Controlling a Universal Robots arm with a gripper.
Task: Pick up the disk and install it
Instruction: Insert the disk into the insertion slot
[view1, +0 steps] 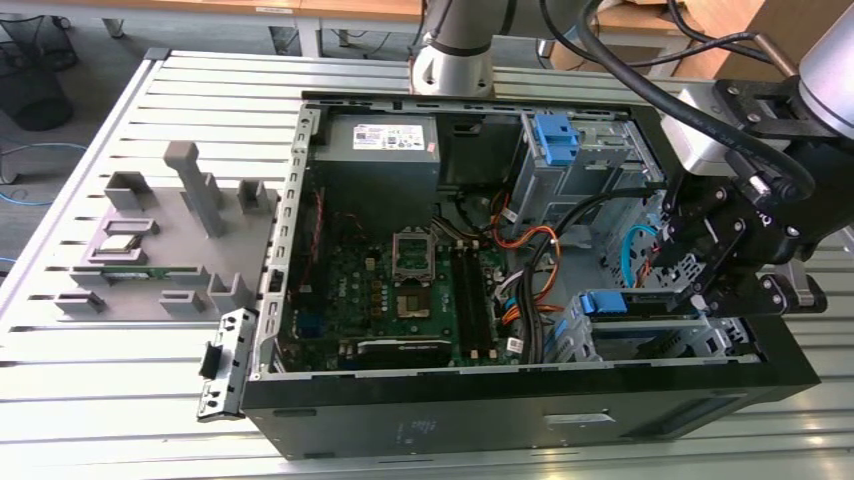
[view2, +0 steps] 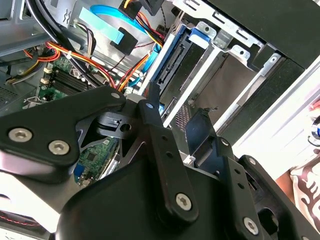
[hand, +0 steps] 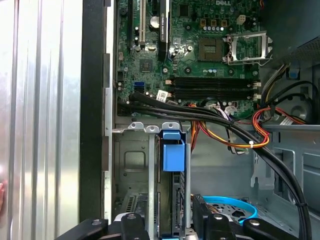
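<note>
The disk (view1: 617, 303) is seen seated on edge in the drive cage (view1: 650, 343) of the open computer case (view1: 534, 425), at the exterior view's right. The pincer (view1: 705, 288) is held partly open just over it, with 1 of its 2 fingers (view2: 151, 107) on each side and nothing gripped.

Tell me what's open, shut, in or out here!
Case: open, lying on its side.
Disk: standing on edge, in the cage.
Hand: open, astride the disk.
</note>
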